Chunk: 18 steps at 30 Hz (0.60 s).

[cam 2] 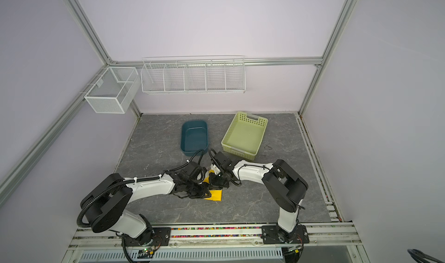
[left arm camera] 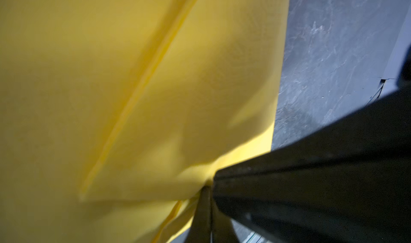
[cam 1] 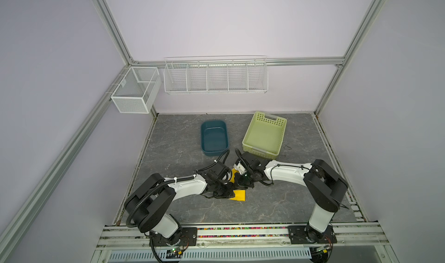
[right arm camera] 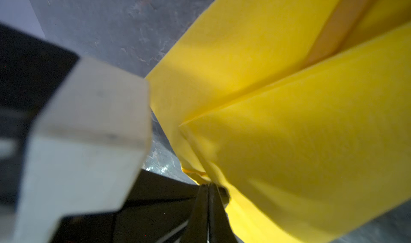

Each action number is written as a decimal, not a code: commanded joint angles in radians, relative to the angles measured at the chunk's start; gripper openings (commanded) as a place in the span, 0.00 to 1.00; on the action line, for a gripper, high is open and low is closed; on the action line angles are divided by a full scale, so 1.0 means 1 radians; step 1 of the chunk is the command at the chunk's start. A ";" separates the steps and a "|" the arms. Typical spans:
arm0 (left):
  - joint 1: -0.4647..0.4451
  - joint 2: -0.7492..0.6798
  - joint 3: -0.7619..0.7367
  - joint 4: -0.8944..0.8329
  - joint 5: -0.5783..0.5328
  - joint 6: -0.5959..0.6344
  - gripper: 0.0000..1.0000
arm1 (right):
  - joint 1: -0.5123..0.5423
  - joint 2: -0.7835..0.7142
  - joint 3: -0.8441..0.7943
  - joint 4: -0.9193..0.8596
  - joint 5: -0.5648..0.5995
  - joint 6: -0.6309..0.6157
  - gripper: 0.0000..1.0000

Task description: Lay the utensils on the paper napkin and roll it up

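Note:
The yellow paper napkin lies folded over on the grey table between the two arms, mostly covered by them in both top views. My left gripper is shut on a napkin edge. My right gripper is shut on another bunched edge of the napkin. An orange strip of one of the utensils shows between the napkin's folds in the right wrist view. The other utensils are hidden.
A dark blue tub and a pale green perforated basket stand behind the arms. A wire rack and a mesh box hang on the walls. A white part of my left arm sits close beside the right gripper.

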 commanded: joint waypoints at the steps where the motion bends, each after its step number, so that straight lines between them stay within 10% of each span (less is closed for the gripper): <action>1: -0.007 0.024 -0.031 -0.053 -0.061 -0.007 0.03 | 0.003 0.051 -0.021 0.003 0.023 -0.003 0.07; 18: 0.033 -0.147 0.061 -0.163 -0.161 0.000 0.13 | 0.003 0.084 -0.036 -0.024 0.066 -0.036 0.07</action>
